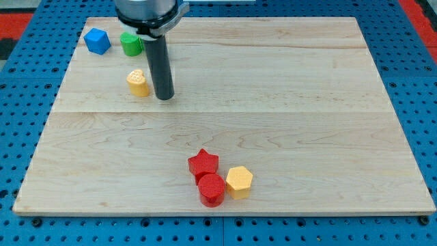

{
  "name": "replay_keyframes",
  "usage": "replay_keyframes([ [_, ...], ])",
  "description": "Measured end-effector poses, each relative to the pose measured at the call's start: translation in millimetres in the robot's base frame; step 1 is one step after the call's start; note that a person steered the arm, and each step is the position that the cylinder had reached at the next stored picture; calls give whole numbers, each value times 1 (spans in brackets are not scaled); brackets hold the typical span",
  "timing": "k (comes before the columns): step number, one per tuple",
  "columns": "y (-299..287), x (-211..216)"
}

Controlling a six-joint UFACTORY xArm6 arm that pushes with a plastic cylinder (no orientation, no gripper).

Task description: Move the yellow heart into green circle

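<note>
The yellow heart [138, 83] lies on the wooden board near the view's top left. The green circle [131, 44] sits above it, close to the board's top edge, partly behind the arm. My tip [164, 97] rests on the board just to the right of the yellow heart and slightly below its middle, a small gap away from it. The rod rises from the tip toward the view's top.
A blue cube [97, 41] lies left of the green circle. A red star [203, 164], a red cylinder [212, 189] and a yellow hexagon [239, 181] cluster near the board's bottom middle. The wooden board [307, 123] sits on a blue pegboard.
</note>
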State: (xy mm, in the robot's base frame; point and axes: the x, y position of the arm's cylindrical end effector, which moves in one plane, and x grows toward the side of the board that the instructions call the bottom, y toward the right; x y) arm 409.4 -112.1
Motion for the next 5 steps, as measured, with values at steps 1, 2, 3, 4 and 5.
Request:
replay_keyframes([
  [1, -62, -23],
  [2, -57, -85],
  [3, -70, -54],
  [4, -49, -23],
  [5, -28, -31],
])
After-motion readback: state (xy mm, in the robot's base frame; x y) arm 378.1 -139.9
